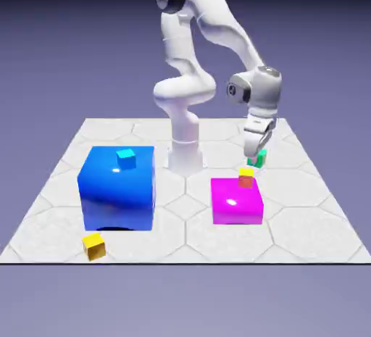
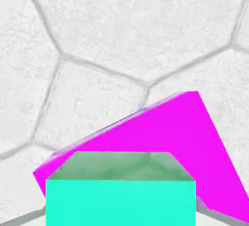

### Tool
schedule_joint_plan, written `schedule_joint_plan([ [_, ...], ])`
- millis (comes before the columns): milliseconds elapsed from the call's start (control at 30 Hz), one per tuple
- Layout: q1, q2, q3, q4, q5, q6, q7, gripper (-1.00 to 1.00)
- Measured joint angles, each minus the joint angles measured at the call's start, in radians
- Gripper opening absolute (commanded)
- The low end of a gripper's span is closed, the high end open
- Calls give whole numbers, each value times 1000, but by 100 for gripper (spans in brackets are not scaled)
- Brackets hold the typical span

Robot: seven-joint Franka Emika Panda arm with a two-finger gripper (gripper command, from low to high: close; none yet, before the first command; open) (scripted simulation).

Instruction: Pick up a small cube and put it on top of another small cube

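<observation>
Gripper (image 1: 255, 156) has closed to the teal-green cube's (image 2: 120, 203) width, gripping it; next, raise it above the red-and-yellow cube (image 1: 246, 181).

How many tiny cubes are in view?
4: a cyan one on the big blue cube, a yellow one on the table, a red-sided one on the magenta block, a green one in the hand.

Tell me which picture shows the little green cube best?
The hand view: the small teal-green cube looks huge there, between the fingertips. The exterior view shows it tiny, partly hidden by the gripper.
</observation>
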Motion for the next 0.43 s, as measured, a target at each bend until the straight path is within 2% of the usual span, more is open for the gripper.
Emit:
schedule_joint_plan([
  [133, 26, -99, -27, -51, 37, -45, -82, -100],
  [333, 23, 109, -16, -104, 34, 216, -76, -100],
  [367, 23, 121, -15, -108, 34, 231, -76, 100],
  [433, 23, 121, -15, -108, 34, 232, -76, 100],
])
